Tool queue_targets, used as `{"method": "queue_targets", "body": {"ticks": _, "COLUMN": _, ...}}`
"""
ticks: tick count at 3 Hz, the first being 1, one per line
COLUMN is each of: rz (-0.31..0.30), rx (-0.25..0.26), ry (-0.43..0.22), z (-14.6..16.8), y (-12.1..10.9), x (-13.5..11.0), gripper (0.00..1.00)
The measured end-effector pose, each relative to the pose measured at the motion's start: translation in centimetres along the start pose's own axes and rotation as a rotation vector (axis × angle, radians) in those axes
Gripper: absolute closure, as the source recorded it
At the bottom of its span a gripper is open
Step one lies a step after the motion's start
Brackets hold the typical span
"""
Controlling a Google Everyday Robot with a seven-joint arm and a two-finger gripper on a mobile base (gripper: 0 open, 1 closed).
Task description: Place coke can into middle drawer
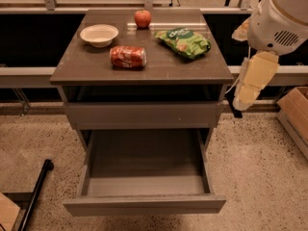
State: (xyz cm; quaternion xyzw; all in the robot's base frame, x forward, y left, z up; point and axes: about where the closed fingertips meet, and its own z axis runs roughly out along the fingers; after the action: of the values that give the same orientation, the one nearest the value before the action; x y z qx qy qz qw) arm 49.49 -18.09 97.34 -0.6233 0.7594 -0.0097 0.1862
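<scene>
Cabinet top (159, 66): bowl (98, 34), apple (142, 19), can (128, 57), bag (183, 43)

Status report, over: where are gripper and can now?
Gripper out of view; cream arm beside grey-brown cabinet. Small red metal coke can lying on its top, untouched. Wide grey middle drawer open, unobstructed.

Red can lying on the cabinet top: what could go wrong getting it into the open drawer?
The red metal coke can lies on its side, so it may roll when nudged. The cream gripper hangs right of the cabinet; reaching across could brush the green snack bag. The grey middle drawer is shallow; a dropped can might bounce out.
</scene>
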Motion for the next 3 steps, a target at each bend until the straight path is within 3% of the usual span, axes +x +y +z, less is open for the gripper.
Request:
{"method": "queue_targets", "body": {"ticks": 2, "rz": 0.025, "rx": -0.003, "ry": -0.056, "z": 1.5, "y": 0.1, "x": -1.7, "gripper": 0.0}}
{"method": "queue_targets", "body": {"ticks": 3, "rz": 0.004, "rx": -0.018, "ry": -0.177, "z": 3.6, "y": -1.6, "x": -5.4, "gripper": 0.0}}
